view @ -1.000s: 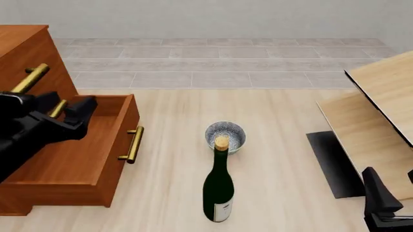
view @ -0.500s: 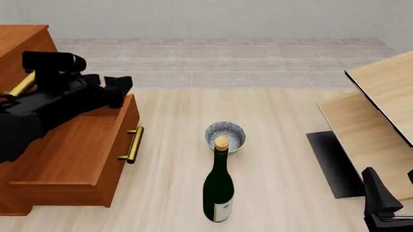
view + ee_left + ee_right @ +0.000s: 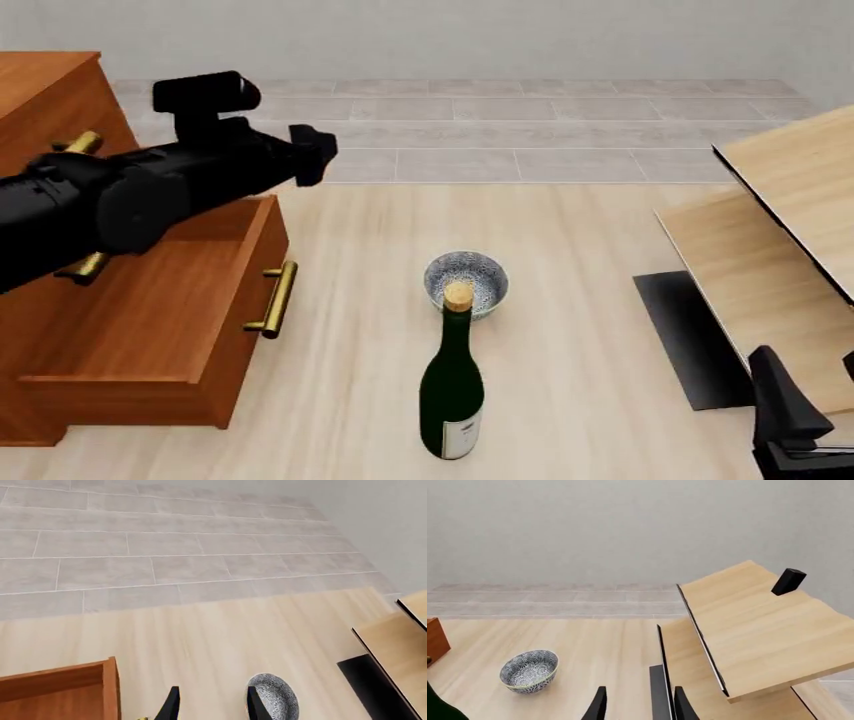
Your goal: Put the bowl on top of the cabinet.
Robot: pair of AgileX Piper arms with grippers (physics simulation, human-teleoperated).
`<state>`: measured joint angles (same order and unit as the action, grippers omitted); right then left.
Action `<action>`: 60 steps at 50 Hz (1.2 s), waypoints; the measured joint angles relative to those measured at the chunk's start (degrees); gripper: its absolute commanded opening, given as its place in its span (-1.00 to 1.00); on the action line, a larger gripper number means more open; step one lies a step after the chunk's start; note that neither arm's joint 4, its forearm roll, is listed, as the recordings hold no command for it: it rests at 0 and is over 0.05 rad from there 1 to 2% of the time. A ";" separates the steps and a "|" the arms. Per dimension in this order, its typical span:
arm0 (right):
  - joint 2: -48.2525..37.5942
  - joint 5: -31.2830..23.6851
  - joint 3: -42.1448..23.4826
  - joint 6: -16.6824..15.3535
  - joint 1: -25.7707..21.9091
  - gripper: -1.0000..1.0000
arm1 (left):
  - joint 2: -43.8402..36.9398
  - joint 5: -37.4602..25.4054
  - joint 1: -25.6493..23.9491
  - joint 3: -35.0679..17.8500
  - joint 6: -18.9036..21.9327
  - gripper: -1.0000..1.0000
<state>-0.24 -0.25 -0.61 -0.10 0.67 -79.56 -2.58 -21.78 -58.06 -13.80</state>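
Two empty, parted grippers frame your choice: the bowl (image 3: pixel 466 281) rests on the floor behind the bottle (image 3: pixel 453 385), at five o'clock from your left gripper (image 3: pixel 311 152) and ten o'clock from the low right gripper (image 3: pixel 637 705).

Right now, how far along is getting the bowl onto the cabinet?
Barely begun. Done: the cabinet has one drawer pulled open. In hand: nothing; the left gripper hangs open and empty above the floor, short of the bowl. Left: grasping the bowl, which sits behind the bottle, lifting it and setting it on top.
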 measured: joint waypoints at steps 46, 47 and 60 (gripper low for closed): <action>0.08 0.37 0.01 0.52 -0.28 1.00 | -21.30 2.00 -3.30 -12.16 -5.88 1.00; 0.08 0.38 0.02 0.52 -0.29 1.00 | -21.58 2.15 -3.33 -12.16 -6.01 1.00; 0.09 0.34 -0.03 0.36 -0.30 1.00 | -24.90 4.34 -4.26 -11.59 -8.09 1.00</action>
<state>-0.14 0.09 -0.64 0.26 0.37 -104.45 1.76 -26.04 -69.65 -21.89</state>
